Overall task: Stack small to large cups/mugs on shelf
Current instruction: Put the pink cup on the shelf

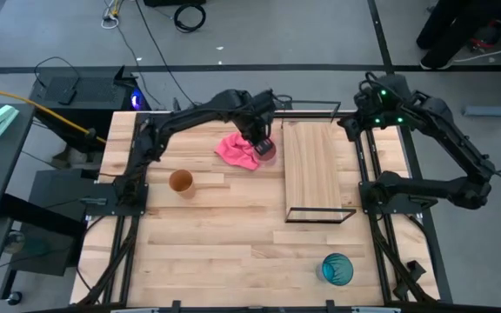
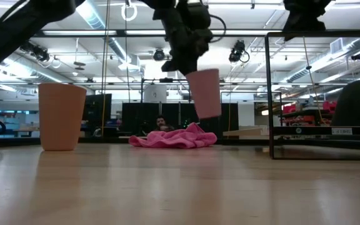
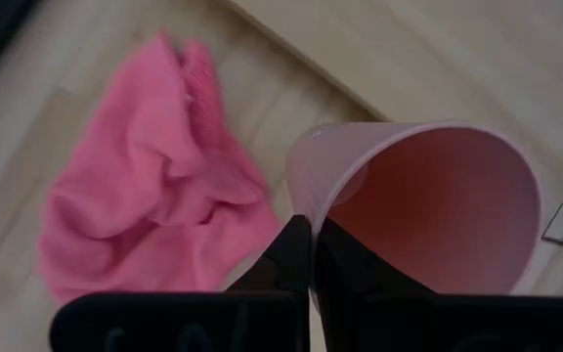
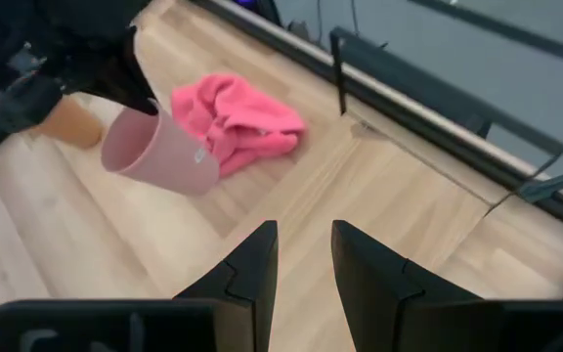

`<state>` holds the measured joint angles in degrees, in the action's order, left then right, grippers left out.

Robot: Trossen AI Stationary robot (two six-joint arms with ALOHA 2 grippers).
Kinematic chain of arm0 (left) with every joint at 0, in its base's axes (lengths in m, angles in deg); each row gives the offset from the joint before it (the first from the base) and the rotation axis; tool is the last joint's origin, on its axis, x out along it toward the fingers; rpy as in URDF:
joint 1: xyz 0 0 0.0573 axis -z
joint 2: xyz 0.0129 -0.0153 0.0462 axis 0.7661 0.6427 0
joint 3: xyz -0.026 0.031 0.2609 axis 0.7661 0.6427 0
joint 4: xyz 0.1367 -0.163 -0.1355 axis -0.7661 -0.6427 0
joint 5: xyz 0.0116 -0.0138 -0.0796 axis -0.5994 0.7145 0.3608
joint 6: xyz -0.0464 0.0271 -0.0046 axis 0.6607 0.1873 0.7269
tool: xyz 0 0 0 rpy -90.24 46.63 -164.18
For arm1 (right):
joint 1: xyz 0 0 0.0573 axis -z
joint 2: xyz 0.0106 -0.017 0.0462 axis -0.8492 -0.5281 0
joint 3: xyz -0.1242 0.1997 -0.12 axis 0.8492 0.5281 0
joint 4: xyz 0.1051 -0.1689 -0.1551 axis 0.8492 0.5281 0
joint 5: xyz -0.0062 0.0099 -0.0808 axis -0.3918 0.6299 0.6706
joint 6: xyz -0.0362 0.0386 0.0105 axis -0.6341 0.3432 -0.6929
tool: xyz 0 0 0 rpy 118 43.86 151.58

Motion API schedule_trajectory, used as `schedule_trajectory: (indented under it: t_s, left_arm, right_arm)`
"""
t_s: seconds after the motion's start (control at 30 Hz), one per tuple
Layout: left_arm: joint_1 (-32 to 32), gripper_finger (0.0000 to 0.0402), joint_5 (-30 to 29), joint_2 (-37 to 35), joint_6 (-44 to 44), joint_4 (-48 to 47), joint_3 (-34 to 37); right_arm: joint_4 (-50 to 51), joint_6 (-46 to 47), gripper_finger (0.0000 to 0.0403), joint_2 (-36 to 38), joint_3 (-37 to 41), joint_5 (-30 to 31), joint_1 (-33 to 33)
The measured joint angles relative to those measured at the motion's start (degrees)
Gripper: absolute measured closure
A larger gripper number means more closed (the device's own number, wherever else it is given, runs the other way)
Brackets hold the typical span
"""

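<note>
Early yet: left gripper (image 3: 311,256), jaws pinching pink cup (image 3: 428,196) aloft; shelf (image 1: 313,169) bare; orange cup (image 1: 181,182) nine o'clock, teal cup (image 1: 337,269) five o'clock.

Even, bright light is cast from ceiling strip lamps (image 2: 99,22) seen above the worktop (image 1: 233,252). Only faint shadows are thrown beside the pink cloth (image 1: 237,151). In the low view, the nearest worktop planks are rendered soft and blurred, with pale reflected glare.
</note>
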<state>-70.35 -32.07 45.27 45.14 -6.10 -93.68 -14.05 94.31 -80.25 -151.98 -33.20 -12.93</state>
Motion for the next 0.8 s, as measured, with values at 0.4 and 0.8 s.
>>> schedule_trajectory:
  t_s: [0.4,0.8]
  left_arm:
    - [0.3,0.0392,0.0,5.1,0.0,0.6,0.0]
    - [0.4,0.0392,0.5,6.1,0.0,1.6,0.0]
  right_arm:
    - [1.5,-1.3,0.0295,-3.1,0.0,-0.3,-2.5]
    - [1.3,-1.3,0.0295,-6.3,0.0,0.2,-10.2]
